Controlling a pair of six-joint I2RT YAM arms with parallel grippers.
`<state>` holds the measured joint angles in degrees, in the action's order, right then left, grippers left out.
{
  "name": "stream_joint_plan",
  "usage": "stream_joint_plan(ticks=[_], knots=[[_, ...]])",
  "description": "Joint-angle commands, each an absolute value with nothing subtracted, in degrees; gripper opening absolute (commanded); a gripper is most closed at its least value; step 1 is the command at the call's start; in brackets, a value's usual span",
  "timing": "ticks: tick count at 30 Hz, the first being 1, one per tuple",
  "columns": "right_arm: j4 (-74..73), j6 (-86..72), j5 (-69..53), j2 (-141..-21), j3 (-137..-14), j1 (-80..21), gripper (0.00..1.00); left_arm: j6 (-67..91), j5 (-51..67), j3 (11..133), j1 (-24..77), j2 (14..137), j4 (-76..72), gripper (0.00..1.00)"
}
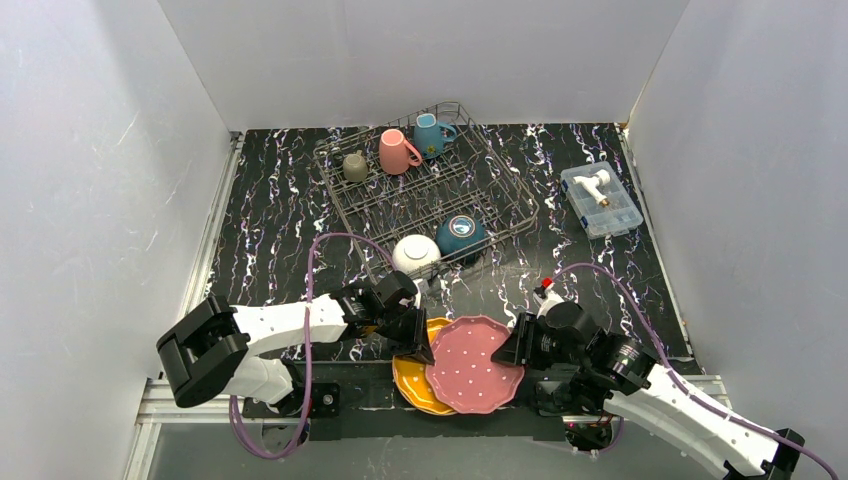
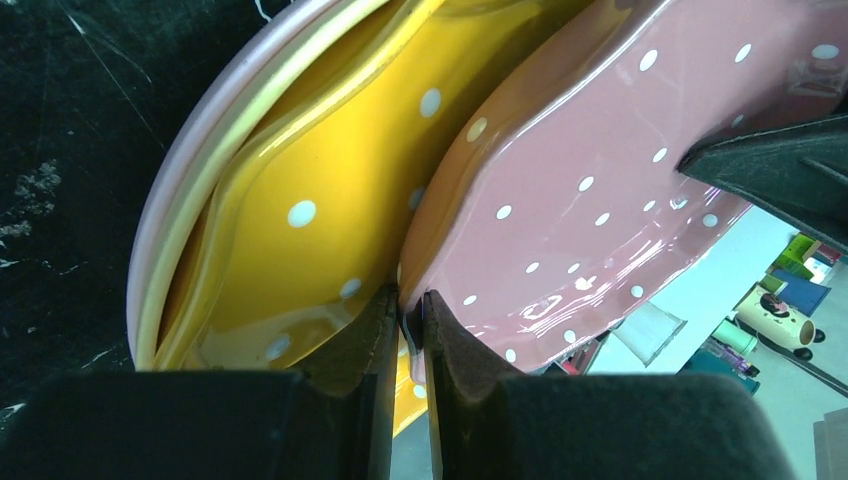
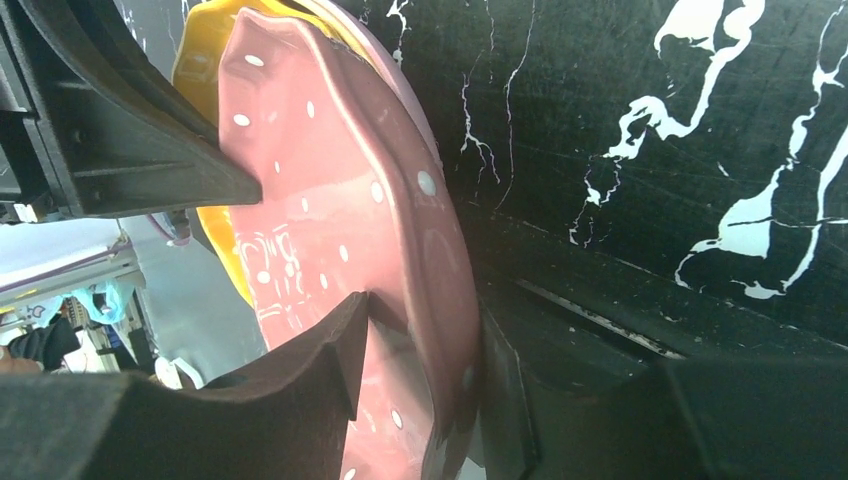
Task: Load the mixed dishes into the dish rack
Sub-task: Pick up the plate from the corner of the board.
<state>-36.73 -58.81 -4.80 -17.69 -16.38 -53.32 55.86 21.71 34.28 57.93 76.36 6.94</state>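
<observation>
At the near edge of the tabletop, between my two arms, the pink plate (image 1: 475, 365) lies on top of a yellow plate (image 1: 410, 382), and part of the stack juts past the edge. In the left wrist view I also see a paler pink rim under the yellow one.

My left claw (image 2: 409, 296) is closed tight on the pink plate's left rim, with its two fingers almost meeting around the scalloped edge. My right claw (image 3: 425, 330) straddles the opposite rim, one finger over the dotted face and the other behind it. Both sit close to the plate, and the left one is clamping it, but I cannot tell whether the right one is.

Farther back, in the middle of the tabletop, the dish rack (image 1: 470, 175) sits at an angle. A grey-olive mug (image 1: 355, 166), a pink mug (image 1: 398, 151) and a blue mug (image 1: 430, 133) line its far end. A white bowl (image 1: 416, 254) and a teal bowl (image 1: 460, 235) rest side by side at its near end. To the right of the rack, well apart from it, I see a clear plastic box (image 1: 600, 198).
</observation>
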Motion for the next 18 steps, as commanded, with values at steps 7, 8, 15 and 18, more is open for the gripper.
stream_joint_plan(ticks=[7,8,15,18], knots=[[-24.3,-61.4,-10.0,-17.1,-18.6,-53.5,0.38,54.7,20.5,32.3,58.5,76.7,8.0,0.0],[-24.0,-61.2,-10.3,-17.1,-18.9,-53.5,0.35,54.7,20.5,32.3,58.5,76.7,8.0,0.0],[-22.2,-60.2,-11.0,-17.3,-21.3,-53.5,0.04,54.7,20.7,32.5,58.5,76.8,7.6,0.0],[-21.9,-59.9,-10.7,-17.3,-22.4,-53.5,0.01,54.6,20.8,32.5,58.5,76.5,7.5,0.0]])
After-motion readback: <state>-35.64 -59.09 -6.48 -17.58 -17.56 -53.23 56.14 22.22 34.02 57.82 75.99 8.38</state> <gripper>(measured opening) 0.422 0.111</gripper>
